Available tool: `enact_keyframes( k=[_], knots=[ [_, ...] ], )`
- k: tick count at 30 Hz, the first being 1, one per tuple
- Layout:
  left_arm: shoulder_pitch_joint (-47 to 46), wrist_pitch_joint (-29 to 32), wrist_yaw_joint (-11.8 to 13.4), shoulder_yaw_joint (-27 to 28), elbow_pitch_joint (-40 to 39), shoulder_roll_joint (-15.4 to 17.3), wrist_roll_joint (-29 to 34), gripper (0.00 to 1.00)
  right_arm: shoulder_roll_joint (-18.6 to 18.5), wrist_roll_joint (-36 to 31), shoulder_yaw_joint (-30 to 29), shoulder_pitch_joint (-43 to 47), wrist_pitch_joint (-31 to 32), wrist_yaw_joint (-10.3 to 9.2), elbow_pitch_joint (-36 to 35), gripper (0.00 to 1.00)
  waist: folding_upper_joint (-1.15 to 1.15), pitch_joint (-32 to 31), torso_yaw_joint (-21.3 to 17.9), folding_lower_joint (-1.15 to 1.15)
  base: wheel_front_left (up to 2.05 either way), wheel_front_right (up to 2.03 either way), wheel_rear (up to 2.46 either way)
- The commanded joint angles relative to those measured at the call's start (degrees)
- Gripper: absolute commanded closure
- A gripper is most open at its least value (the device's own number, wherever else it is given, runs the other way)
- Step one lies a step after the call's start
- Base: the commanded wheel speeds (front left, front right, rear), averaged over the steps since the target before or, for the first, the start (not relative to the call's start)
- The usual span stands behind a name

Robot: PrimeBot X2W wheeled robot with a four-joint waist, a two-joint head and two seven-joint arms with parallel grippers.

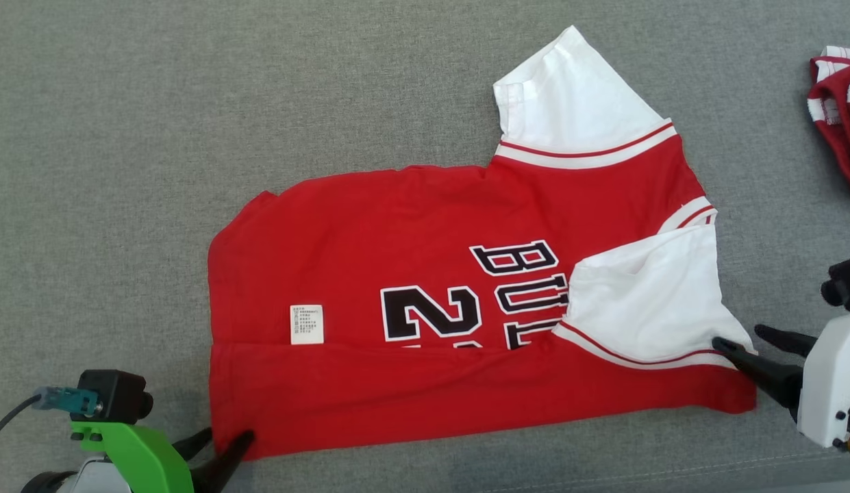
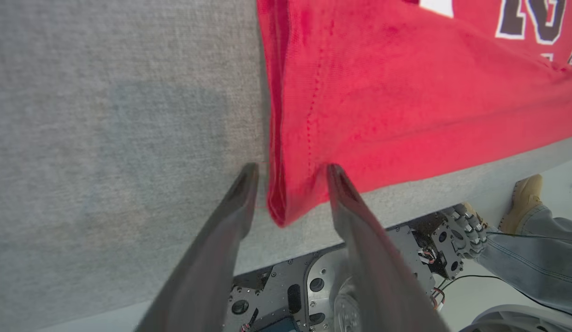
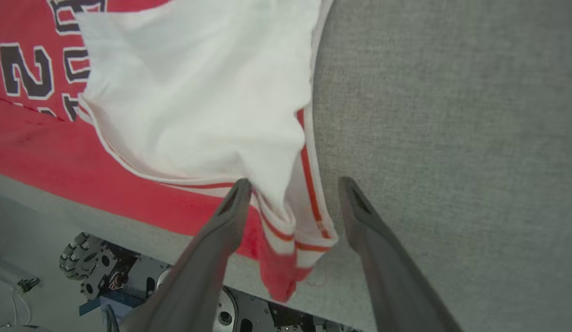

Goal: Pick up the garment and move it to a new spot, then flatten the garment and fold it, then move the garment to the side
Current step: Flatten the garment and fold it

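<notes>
Partly folded red garment [image 1: 370,226], white sleeves [image 1: 579,103], black lettering [image 1: 431,313], left jaws spread, right jaws spread

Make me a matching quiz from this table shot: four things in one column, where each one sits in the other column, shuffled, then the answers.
Things:
1. left gripper
2. right gripper
3. care label
4. second red garment

Places:
A. far right edge of the head view
B. on the jersey, left of the number
C. at the jersey's lower left corner
D. at the jersey's lower right corner

Pairs: 1-C, 2-D, 3-B, 4-A
</notes>
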Motion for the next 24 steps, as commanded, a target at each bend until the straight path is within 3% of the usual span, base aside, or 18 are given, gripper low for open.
enact_keyframes(
  k=[1, 6, 11, 14, 19, 24],
  knots=[
    [1.0, -0.6, 0.2, 0.6, 0.0, 0.4, 0.4, 0.00, -0.5, -1.0, -0.3, -0.5, -0.6, 0.00, -0.3, 0.00, 0.00, -0.1, 0.1, 0.00, 0.00, 0.00, 0.00],
    [1.7, -1.9, 0.6, 2.9, -2.9, 4.3, 1.6, 0.00, -1.6, 0.0, -3.5, -3.1, -1.7, -0.01, -3.0, 0.00, 0.00, -0.1, 0.2, 0.00, 0.00, 0.00, 0.00],
    [-6.4, -1.7, 0.8, 6.1, -5.3, 6.7, 5.1, 0.00, -2.6, -2.7, -2.9, -13.7, -4.3, 0.00, -3.0, 0.00, 0.00, 3.0, 0.6, 0.00, 0.00, 0.00, 0.00],
    [-14.8, 0.6, -0.4, 4.6, -3.4, 3.9, 7.7, 0.00, -2.4, -6.2, 1.1, -23.3, -5.9, -0.01, 0.7, 0.00, 0.00, 5.3, 1.0, 0.00, 0.00, 0.00, 0.00],
    [-27.4, 5.5, -3.5, -0.4, 4.3, -0.9, 13.6, 0.00, 2.3, -11.2, 11.1, -40.6, -8.0, -0.03, 12.0, 0.00, 0.00, 9.2, 1.0, 0.00, 0.00, 0.00, 0.00],
    [-33.9, 7.5, -6.4, -2.8, 9.9, -4.3, 15.3, 0.00, 5.5, -12.7, 17.0, -50.6, -9.1, -0.03, 20.9, 0.00, 0.00, 11.1, 2.5, 0.00, 0.00, 0.00, 0.00]
  ],
)
